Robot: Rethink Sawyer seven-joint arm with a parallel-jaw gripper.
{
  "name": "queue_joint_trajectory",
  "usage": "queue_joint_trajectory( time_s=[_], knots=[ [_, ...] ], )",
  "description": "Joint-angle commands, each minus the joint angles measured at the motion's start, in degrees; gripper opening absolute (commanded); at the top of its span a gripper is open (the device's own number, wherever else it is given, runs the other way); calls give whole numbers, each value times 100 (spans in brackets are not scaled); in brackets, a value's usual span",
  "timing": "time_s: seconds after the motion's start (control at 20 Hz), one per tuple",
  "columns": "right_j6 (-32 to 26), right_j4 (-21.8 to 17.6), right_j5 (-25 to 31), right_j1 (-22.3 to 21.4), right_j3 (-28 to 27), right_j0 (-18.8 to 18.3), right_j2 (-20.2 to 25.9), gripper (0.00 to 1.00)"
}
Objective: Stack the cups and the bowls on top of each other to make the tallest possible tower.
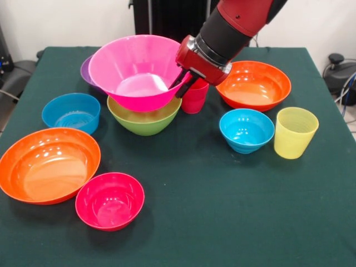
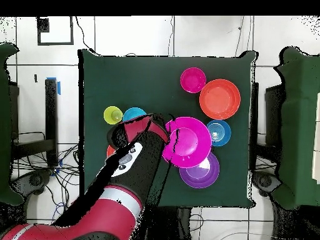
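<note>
The large pink bowl (image 1: 136,69) (image 2: 187,142) sits tilted in the green bowl (image 1: 144,118), and the two form the tower. My gripper (image 1: 181,83) (image 2: 167,144) is shut on the pink bowl's right rim, one finger inside and one outside. The red cup (image 1: 194,100) stands right behind the gripper, partly hidden. The yellow cup (image 1: 295,132) (image 2: 113,115) stands at the right, with a small blue bowl (image 1: 246,129) (image 2: 134,115) beside it. In the overhead view the pink bowl hides the green one.
A purple bowl (image 1: 86,71) (image 2: 201,173) peeks out behind the pink one. One orange bowl (image 1: 253,84) lies back right, another (image 1: 49,164) (image 2: 220,99) front left, beside the small red-pink bowl (image 1: 109,200) (image 2: 193,80). A second blue bowl (image 1: 71,112) (image 2: 219,132) sits left.
</note>
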Motion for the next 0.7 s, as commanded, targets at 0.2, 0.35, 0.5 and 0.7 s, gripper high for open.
queue_joint_trajectory(
  time_s=[0.2, 0.35, 0.5, 0.7],
  knots=[
    [452, -31, -172, 84, -257, 101, 461, 0],
    [484, -39, -209, 88, -220, 123, 446, 0],
    [476, -45, -224, 79, -205, 118, 445, 0],
    [463, -46, -237, 84, -223, 103, 449, 0]
  ],
)
